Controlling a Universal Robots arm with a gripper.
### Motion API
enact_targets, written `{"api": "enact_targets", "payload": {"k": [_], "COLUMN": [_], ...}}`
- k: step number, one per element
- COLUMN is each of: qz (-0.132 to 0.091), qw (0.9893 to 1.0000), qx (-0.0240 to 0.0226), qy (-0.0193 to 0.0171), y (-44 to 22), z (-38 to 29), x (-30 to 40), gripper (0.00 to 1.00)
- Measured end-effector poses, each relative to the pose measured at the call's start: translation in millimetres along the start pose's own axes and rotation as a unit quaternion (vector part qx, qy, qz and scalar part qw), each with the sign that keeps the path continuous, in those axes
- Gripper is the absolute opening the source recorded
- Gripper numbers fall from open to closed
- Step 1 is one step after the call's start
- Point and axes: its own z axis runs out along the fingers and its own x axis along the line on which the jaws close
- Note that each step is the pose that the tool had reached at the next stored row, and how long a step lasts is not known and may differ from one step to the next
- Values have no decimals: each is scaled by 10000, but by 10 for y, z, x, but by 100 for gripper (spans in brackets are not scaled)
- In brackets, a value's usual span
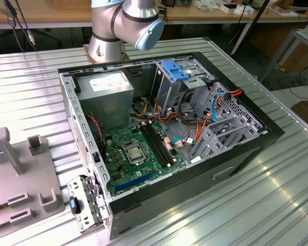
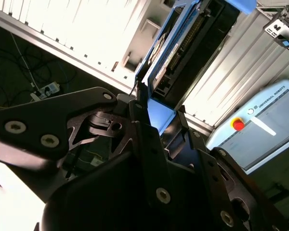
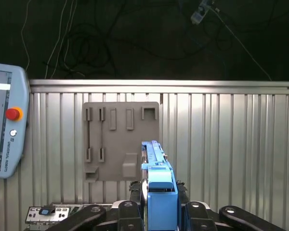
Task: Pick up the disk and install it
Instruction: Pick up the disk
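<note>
Black gripper (image 3: 160, 188) seemingly clamped on slim blue-framed disk (image 3: 154, 161), edge-on, over ribbed metal table (image 3: 231, 144), grey slotted plate (image 3: 120, 144).

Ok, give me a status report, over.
Gripper jaws shut on the disk. Disk held edge-on over the table. Computer case open, loose cables inside.

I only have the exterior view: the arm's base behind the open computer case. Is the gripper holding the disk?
Observer: Yes. In the first wrist view the gripper is shut on the disk, clamped on its blue carrier.
Operator: How does the disk sit?
Observer: Edge-on to that camera, sticking out beyond the gripper.
Operator: What lies past it?
Observer: The grey fixture plate on the ribbed table, with a teach pendant off to one side.
</note>
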Motion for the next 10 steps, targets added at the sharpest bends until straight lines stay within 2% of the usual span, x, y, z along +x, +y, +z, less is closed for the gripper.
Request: {"api": "enact_targets", "payload": {"k": [1,7,10], "qz": [0,0,1], "qw": [10000,10000,10000], "qx": [1,1,1], "qy": [0,0,0], "y": [-33,-127,-206], "z": [7,17,25], "x": [0,7,12], "gripper": [37,37,37]}}
